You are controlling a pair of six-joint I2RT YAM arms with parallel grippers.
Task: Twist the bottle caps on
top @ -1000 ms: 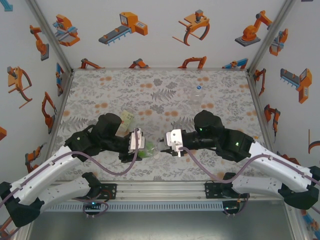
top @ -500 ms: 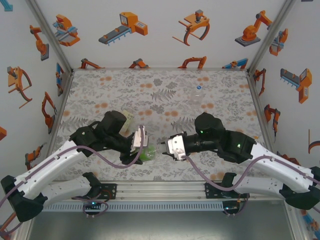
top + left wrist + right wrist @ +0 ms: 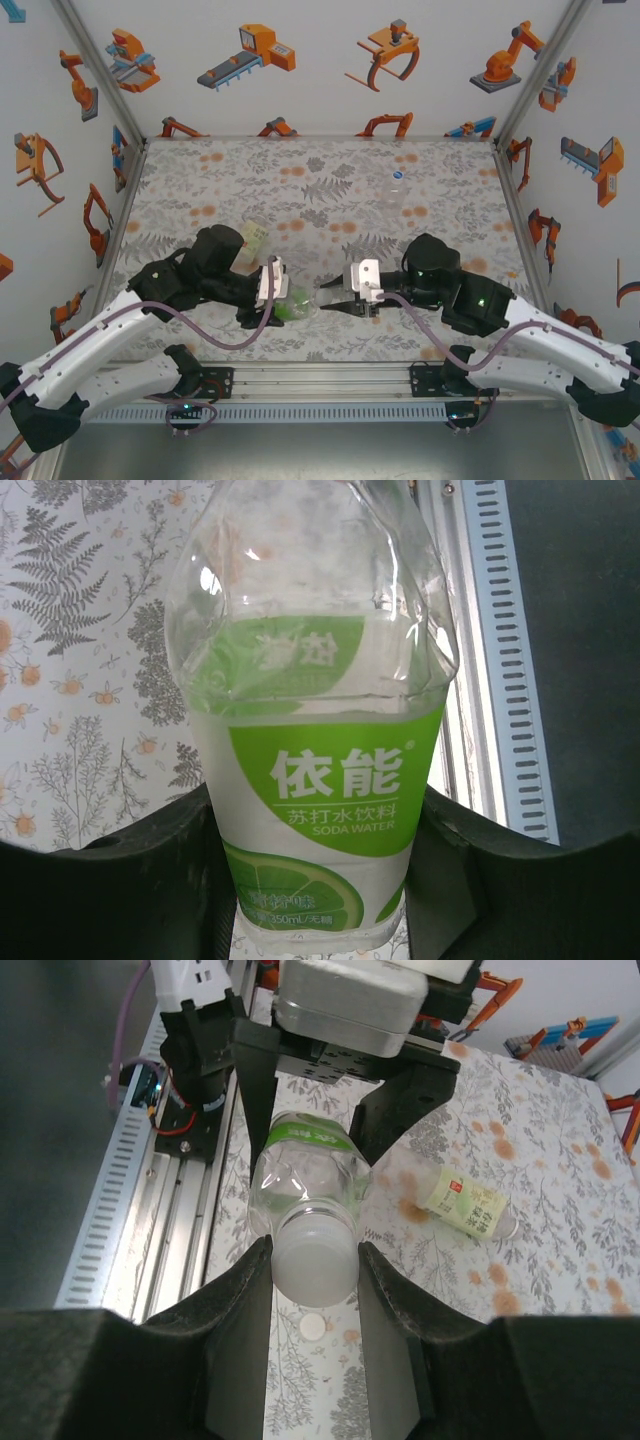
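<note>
counting 3 bottles (image 3: pixel 397 192), 2 white caps (image 3: pixel 313 1326) | left gripper (image 3: pixel 284 291) clamps green bottle (image 3: pixel 325 780) | right gripper (image 3: pixel 335 298) clamps one cap (image 3: pixel 313 1263)

Top camera looks down from behind the arms; wrist cameras face each other, close, along the green-labelled bottle (image 3: pixel 320 790) all share.

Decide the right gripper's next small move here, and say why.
Probably twist the right gripper to turn the white cap: its fingers pinch the cap on the neck of the green-label bottle, which the left gripper clamps.
</note>
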